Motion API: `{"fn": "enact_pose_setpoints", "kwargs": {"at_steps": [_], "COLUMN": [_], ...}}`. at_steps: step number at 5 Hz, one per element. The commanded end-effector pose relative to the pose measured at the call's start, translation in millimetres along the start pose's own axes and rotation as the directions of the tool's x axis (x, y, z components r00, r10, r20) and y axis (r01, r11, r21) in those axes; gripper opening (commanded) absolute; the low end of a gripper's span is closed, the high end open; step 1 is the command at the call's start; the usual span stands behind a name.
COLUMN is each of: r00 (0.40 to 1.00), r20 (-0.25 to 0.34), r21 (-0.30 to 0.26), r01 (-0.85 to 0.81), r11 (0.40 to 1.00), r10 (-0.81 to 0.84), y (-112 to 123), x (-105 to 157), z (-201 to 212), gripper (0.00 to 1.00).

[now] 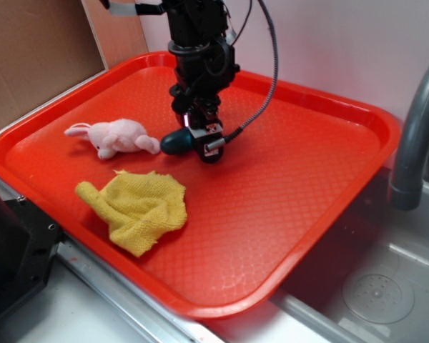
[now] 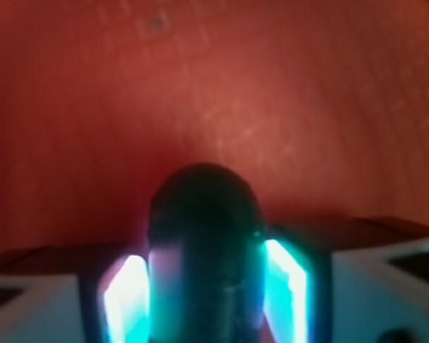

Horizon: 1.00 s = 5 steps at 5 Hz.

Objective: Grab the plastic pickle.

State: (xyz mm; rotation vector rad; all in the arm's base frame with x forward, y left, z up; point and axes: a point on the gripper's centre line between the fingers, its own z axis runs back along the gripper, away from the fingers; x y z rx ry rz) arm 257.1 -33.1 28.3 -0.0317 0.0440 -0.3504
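Observation:
The plastic pickle (image 1: 175,141) is dark green with a rounded end and lies low over the red tray (image 1: 307,193), just right of the pink plush. My gripper (image 1: 200,140) stands straight down on it, and only the pickle's left end shows past the fingers. In the wrist view the plastic pickle (image 2: 204,236) fills the gap of the gripper (image 2: 206,300), and the glowing pads (image 2: 125,300) press against both of its sides. Whether it still touches the tray is unclear.
A pink plush animal (image 1: 114,137) lies against the pickle's left end. A crumpled yellow cloth (image 1: 139,207) sits nearer the tray's front left. A grey faucet (image 1: 415,136) and a steel sink (image 1: 379,286) are to the right; cardboard (image 1: 36,43) stands at back left.

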Motion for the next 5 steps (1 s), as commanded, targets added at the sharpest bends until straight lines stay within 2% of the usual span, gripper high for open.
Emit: {"fn": "enact_pose_setpoints", "kwargs": {"at_steps": [1,2,3,4,5], "r00": [0.980,0.942,0.905,0.917,0.914], "r20": [0.060,0.074,0.098,0.116,0.080], "r21": [-0.020,-0.005,0.027,0.073,0.058], "r01": [-0.189,-0.329,-0.418,-0.392,-0.403], "r11": [0.982,0.944,0.908,0.917,0.913], "r10": [0.189,0.328,0.413,0.382,0.398], "y": [13.6,18.9,19.8,14.1,15.8], "x": [-15.3,-39.3,-61.4,-77.6,-76.5], "z": [83.1,116.5,131.3,136.7,134.2], "gripper": [0.00,0.00,0.00,0.00,0.00]}}
